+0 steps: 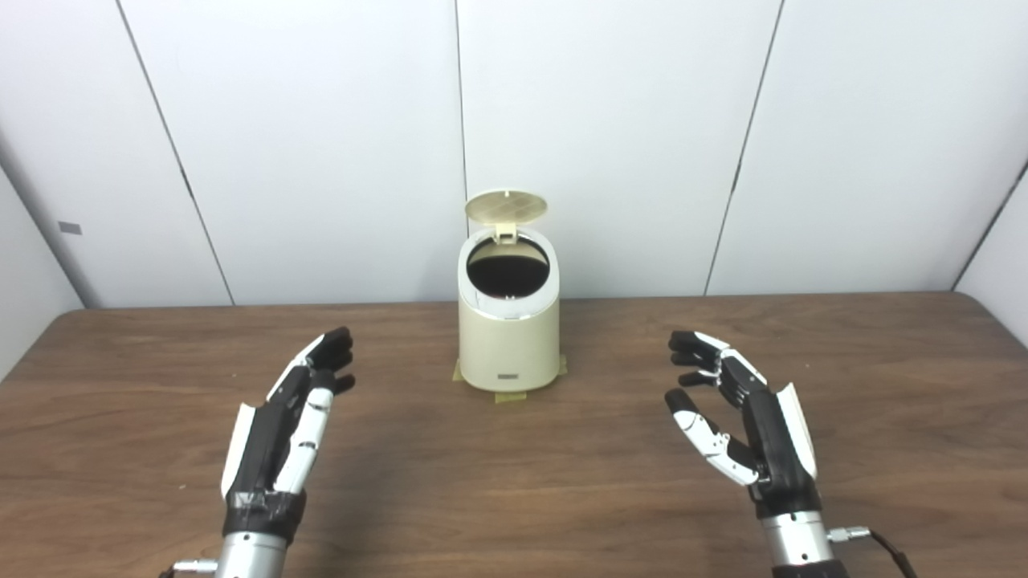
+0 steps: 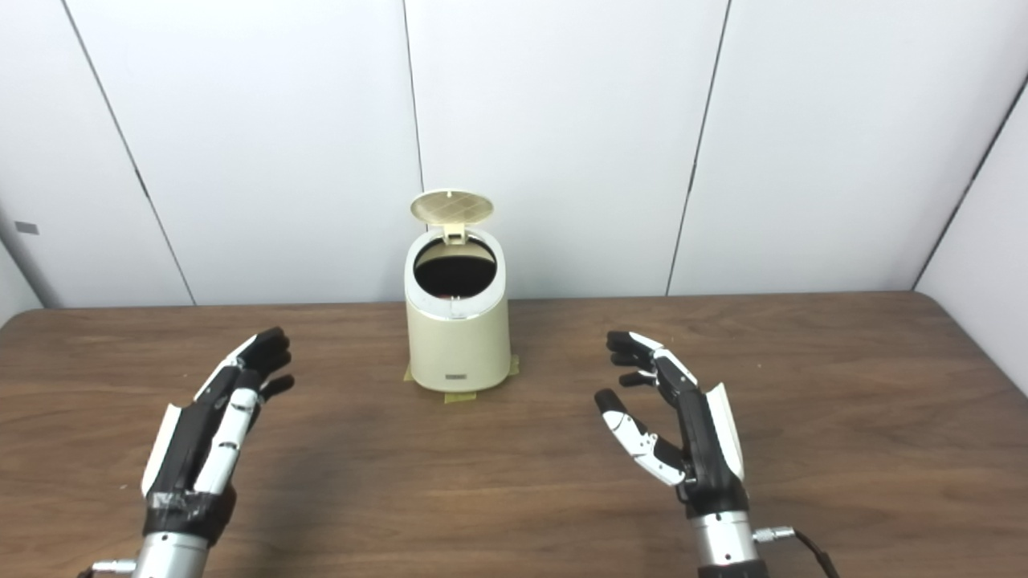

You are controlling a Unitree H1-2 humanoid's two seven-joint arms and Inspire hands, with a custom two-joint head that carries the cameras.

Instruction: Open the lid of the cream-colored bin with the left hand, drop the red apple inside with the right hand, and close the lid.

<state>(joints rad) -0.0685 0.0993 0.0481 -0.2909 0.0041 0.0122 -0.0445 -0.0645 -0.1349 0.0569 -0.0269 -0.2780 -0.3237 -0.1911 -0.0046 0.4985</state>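
A cream-colored bin [image 1: 508, 337] stands at the far middle of the wooden table, taped down at its base. Its round lid [image 1: 506, 207] is tipped up and back, and the opening shows a dark inside. No red apple is visible in either view. My left hand [image 1: 291, 421] hovers over the table to the bin's front left, open, fingers extended toward the bin and holding nothing. My right hand [image 1: 735, 417] hovers to the bin's front right, open with fingers spread and thumb apart, also holding nothing.
Brown wooden table [image 1: 514, 498] runs wall to wall beneath white panelled walls [image 1: 321, 144]. Yellow tape tabs [image 1: 509, 396] stick out under the bin's base. A cable [image 1: 887, 550] trails from my right wrist.
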